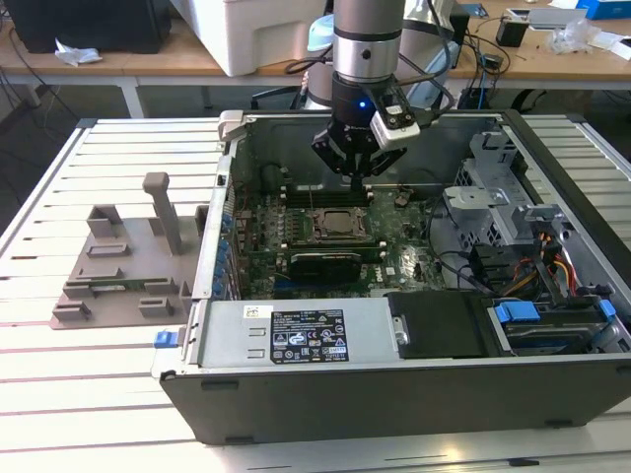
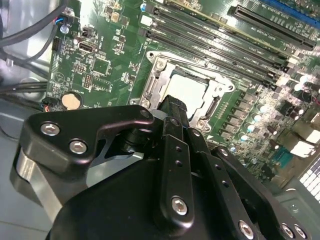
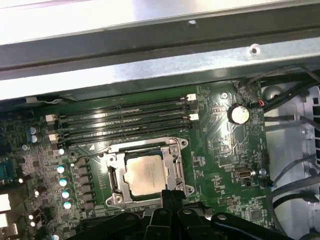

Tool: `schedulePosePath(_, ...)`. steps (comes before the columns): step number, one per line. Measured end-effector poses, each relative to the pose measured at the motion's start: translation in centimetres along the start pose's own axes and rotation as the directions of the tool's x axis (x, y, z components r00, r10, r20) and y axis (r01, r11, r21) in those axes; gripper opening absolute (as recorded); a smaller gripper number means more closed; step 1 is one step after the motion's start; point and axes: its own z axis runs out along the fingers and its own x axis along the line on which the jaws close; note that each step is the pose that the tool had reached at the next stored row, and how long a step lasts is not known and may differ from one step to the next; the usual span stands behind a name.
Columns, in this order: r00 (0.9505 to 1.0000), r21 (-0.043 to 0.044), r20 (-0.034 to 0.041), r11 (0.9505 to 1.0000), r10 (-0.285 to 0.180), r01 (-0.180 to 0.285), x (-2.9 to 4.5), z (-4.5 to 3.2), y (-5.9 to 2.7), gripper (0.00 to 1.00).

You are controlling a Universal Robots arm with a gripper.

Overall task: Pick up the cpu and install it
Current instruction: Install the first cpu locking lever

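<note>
While the cpu (image 3: 145, 173) lies flat in the socket (image 3: 116, 176), I hold the gripper (image 1: 355, 169) just above its edge; I cannot tell its state. I judge square seating matters most, so I avoid side pressure.

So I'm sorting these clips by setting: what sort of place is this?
Probably a robotics lab or workshop bench. An open computer case lies on a slatted metal table, the gripper hangs above its motherboard with the cpu in its socket, and cluttered desks stand behind.
</note>
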Motion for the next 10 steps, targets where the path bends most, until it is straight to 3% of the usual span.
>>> schedulePosePath(5,0.9975,-0.0027,0.0045,0.9975,-0.071,0.071,0.0,0.0,0.0,0.11)
schedulePosePath(6,0.9972,-0.0164,0.0038,0.9971,-0.074,0.074,0.01,-0.01,-0.01,0.11)
schedulePosePath(8,0.9974,-0.0732,-0.0003,0.9947,-0.073,0.072,0.0,0.0,0.0,0.11)
schedulePosePath(10,0.997,-0.0854,-0.0008,0.9934,-0.077,0.077,0.0,0.0,0.0,0.11)
